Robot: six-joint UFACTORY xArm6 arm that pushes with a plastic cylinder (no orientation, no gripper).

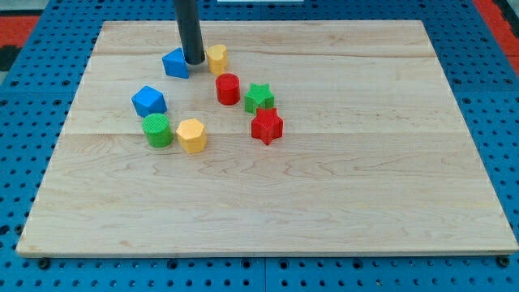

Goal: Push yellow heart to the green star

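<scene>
Yellow heart (pixel 216 57): lay near the board's top edge, about eleven o'clock of the green star (pixel 259 96), red cylinder (pixel 228 88) between them; bare rod tip (pixel 194 62), holding nothing, touched its nine-o'clock side beside blue block (pixel 176 63); approach stage, next push judged toward five o'clock.

My rod (pixel 190 28) runs out of the picture's top edge, so the arm above it cannot be seen. My tip (pixel 195 62) covers part of the right side of the blue triangular block (pixel 175 63), left of centre on the worktop (pixel 349 186), and I cannot tell whether it touches the yellow heart (pixel 216 57) just to its right. The heart's lobes are too small to make out clearly.
</scene>
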